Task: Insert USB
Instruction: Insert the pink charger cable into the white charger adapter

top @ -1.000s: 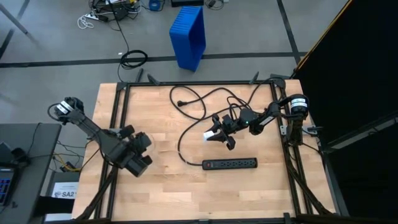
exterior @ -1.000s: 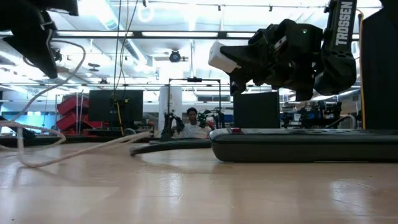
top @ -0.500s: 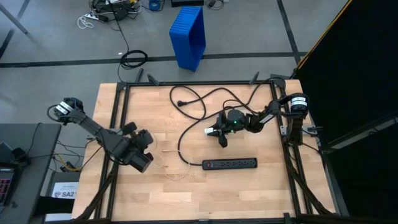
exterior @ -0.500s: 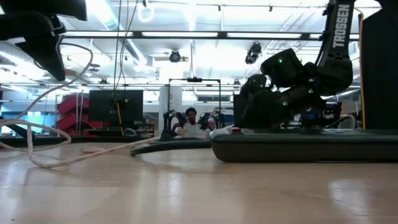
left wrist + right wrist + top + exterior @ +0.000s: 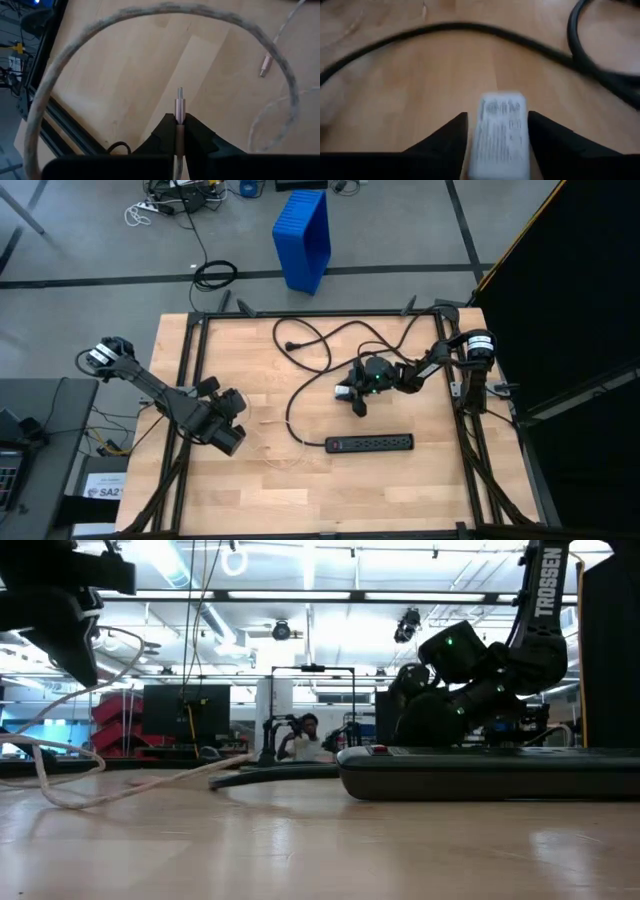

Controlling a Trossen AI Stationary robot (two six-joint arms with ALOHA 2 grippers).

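1. We see the left gripper (image 5: 226, 436) over the left part of the wooden table (image 5: 420, 490). Its jaws are pressed together on the thin pale USB (image 5: 179, 107) cable, right behind one small plug.
2. In the left wrist view, that plug sticks out past the dark fingers (image 5: 200, 137), with its metal tip pointing away from them.
3. The rest of the cable makes a big loop above the wood. Its other small plug (image 5: 264, 65) lies flat on the table, well apart from the fingers.
4. From above, we see the pale cable lying on the wood between the two arms.
5. The right gripper (image 5: 352, 392) is near the middle of the table, low down over the wood. A little white block (image 5: 499, 132) sits between its jaws. We cannot tell if the jaws squeeze it or stand loose around it.
6. A black power strip (image 5: 370, 443) lies flat just in front of the right gripper, apart from it. Its thick black cord (image 5: 310, 340) curls over the far part of the table.
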